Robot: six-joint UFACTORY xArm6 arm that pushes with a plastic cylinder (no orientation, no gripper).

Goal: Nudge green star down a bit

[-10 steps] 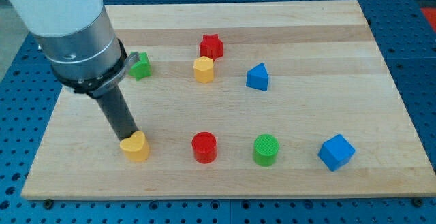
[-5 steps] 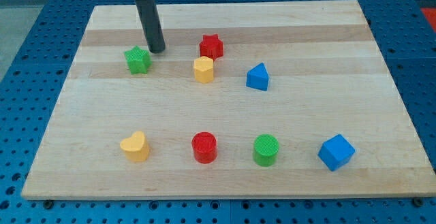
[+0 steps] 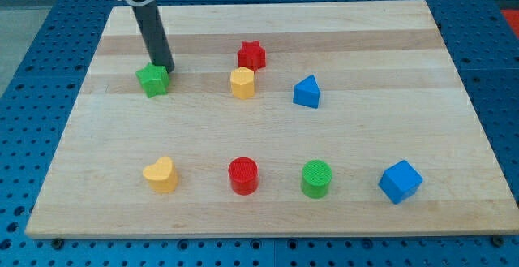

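The green star (image 3: 152, 80) lies on the wooden board (image 3: 365, 137) at the upper left. My tip (image 3: 163, 66) stands just above and slightly right of the star, touching or almost touching its upper edge. The dark rod rises from there toward the view's top left.
A red star (image 3: 251, 54), a yellow hexagon block (image 3: 242, 82) and a blue triangular block (image 3: 306, 92) sit right of the green star. Along the lower row are a yellow heart (image 3: 160, 174), a red cylinder (image 3: 242, 175), a green cylinder (image 3: 317, 178) and a blue cube (image 3: 400, 181).
My tip went from the yellow heart up to the green star, then moved left and down. The green star has shifted left and down a little.
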